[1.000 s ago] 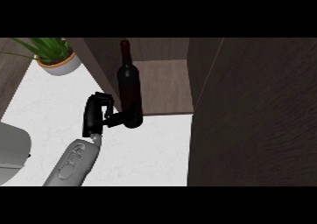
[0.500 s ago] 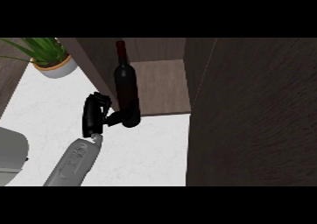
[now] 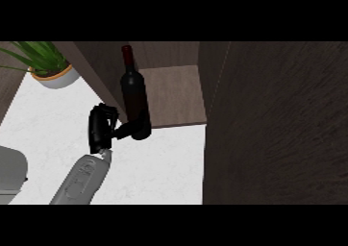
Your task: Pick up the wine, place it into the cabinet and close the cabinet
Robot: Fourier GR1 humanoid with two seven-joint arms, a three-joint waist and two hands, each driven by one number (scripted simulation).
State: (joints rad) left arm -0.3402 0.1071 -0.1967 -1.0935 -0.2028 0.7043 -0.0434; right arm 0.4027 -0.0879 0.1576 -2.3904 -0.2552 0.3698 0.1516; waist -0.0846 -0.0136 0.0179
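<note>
The left hand (image 3: 105, 129) is seen at the centre-left of the head view, carried on a grey forearm (image 3: 81, 180) that rises from the lower edge. Its fingers and thumb are curled round the lower body of the wine bottle (image 3: 133, 98), so the hand is judged to be clamped on the bottle near its base. The back of the hand is turned to the left, and the thumb side is directed towards the bottle. The right hand is not seen in the view.

The wine bottle is held upright, or nearly so, with its neck pointing away from the robot. It is lifted off the white counter (image 3: 159, 168), and its base appears at the front edge of the cabinet shelf (image 3: 173, 96). Whether the base touches the shelf cannot be told.

The step in hand is judged to be the placing: the pick-up is done, and the bottle is being brought to the open cabinet. The cabinet door (image 3: 283, 125) stands open at the right, a wide dark panel. The next move is judged to call for the bottle to be carried further onto the shelf, set down upright, and released; the door is not yet closed.

A potted plant (image 3: 45, 65) is noted at the upper left, well apart from the hand.
</note>
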